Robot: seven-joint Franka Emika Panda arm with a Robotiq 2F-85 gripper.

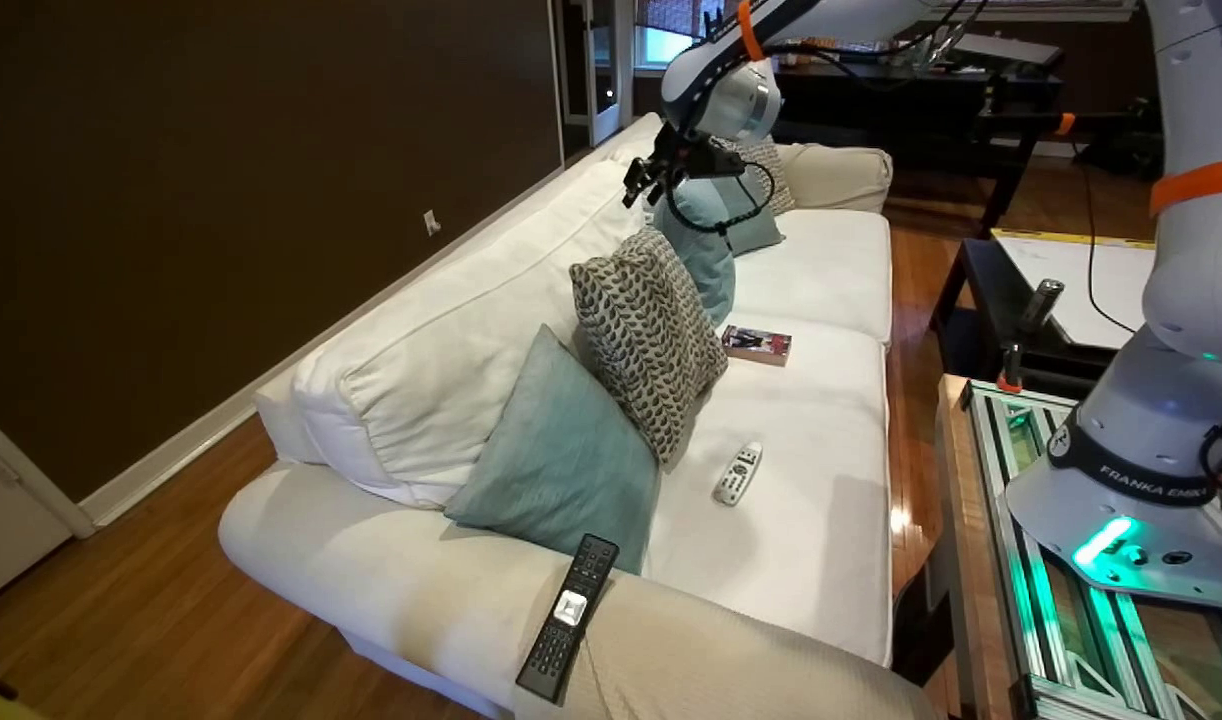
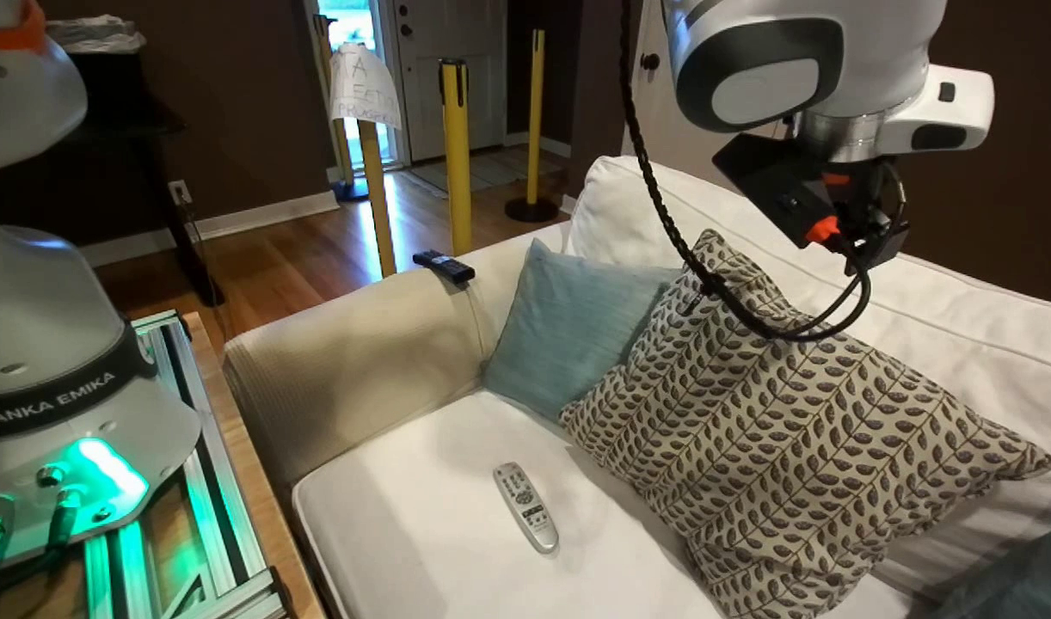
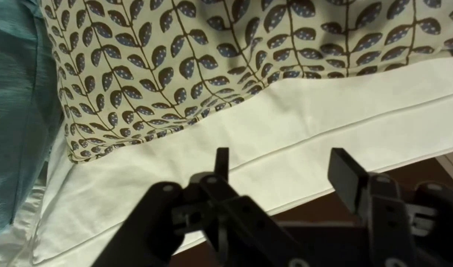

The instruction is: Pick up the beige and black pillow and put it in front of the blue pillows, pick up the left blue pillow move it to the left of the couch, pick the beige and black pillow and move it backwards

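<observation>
Beige-and-black leaf-patterned square fabric pillow (image 2: 801, 438) is what you're working on; it sits tilted on the long white fabric couch (image 1: 821, 400), between a plain light teal square fabric pillow (image 1: 571, 460) at one end and its plain teal fabric twin (image 1: 711, 275) farther along. Your jaws are spread with nothing between them, above the couch back just beyond the patterned pillow's upper edge. The step in hand looks to be the last, moving that pillow backwards, though I can't tell whether it already rests deep enough.

If not, turn the jaws before you go down: they part roughly along that edge, and you want them astride it, one in front and one behind. Aim for the slack, puckered stretch; the stuffing should give, so take a full fold rather than a nip of seam. Don't catch the couch's white cover, which would likely drag along. Lift only enough to free the lower edge, ease the pillow toward the back, spread the jaws and rise straight. Mind the black braided cable (image 2: 711, 284), which crosses the pillow in an exterior view and might snag a corner.
</observation>
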